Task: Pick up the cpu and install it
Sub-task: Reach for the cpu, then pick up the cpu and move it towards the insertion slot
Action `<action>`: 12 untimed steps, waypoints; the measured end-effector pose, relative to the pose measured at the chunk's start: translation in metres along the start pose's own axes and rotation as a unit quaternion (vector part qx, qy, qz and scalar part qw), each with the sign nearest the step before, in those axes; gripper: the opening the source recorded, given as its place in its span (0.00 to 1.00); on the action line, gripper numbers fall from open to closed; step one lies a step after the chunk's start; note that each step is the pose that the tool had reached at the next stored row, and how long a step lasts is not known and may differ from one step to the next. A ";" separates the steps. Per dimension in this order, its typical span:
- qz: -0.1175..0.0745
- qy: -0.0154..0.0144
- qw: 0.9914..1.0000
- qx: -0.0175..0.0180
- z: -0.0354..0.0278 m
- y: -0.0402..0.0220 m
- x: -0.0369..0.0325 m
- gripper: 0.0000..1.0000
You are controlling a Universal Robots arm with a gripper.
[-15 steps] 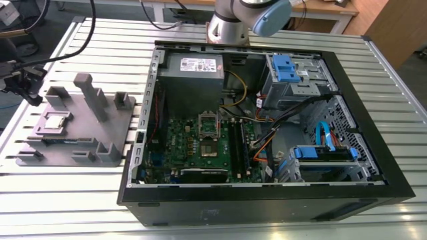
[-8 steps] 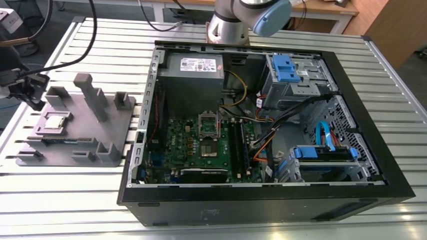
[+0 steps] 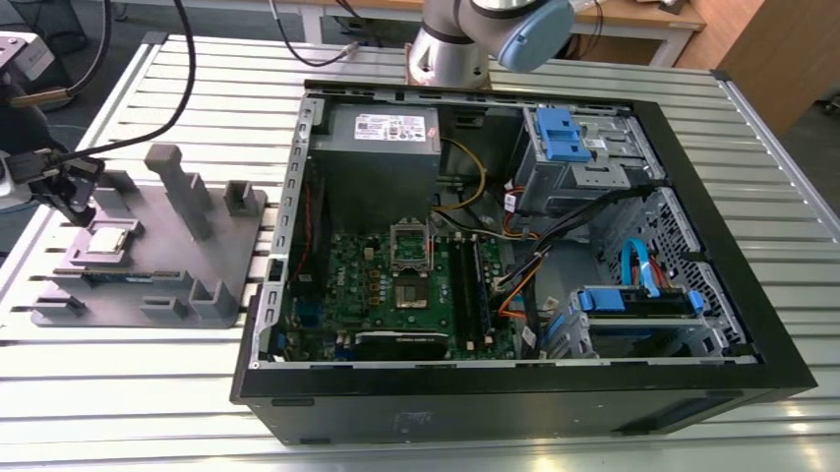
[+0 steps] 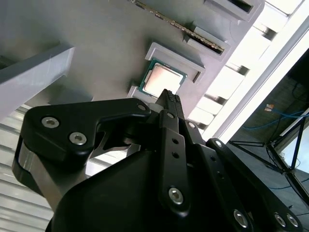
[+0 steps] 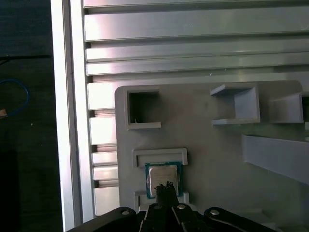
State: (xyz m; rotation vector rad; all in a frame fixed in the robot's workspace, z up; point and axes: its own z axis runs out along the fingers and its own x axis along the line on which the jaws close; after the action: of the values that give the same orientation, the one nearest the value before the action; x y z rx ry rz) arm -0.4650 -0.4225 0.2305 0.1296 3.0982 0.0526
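Observation:
The cpu (image 3: 110,241), a small square chip with a silvery top and green rim, lies flat in a shallow holder on the gray fixture plate (image 3: 145,290) at the exterior view's left. Both wrist views show it, cpu (image 4: 161,79) and cpu (image 5: 162,177), seated between two raised lips. My gripper (image 3: 69,185) hangs just above the plate beside the chip. Its black fingers meet tip to tip in the wrist views, gripper (image 4: 170,95) and gripper (image 5: 167,185), shut with nothing between them, over the chip's edge.
An open computer case (image 3: 525,393) lies at the exterior view's right, with the green motherboard (image 3: 354,295) and its metal-framed socket (image 3: 411,251) inside. Upright gray posts (image 3: 177,192) and pockets stand on the fixture plate. The ribbed metal table (image 3: 132,393) carries everything.

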 end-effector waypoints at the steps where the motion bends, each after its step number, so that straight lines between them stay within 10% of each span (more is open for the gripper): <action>1: 0.000 0.000 1.000 0.000 0.0002 0.0000 0.0000 0.11; 12: 0.000 0.000 1.000 0.000 0.0007 0.0000 0.0000 0.11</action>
State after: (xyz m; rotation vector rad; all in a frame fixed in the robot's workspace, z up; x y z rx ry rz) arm -0.4650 -0.4225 0.2298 0.1297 3.0984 0.0525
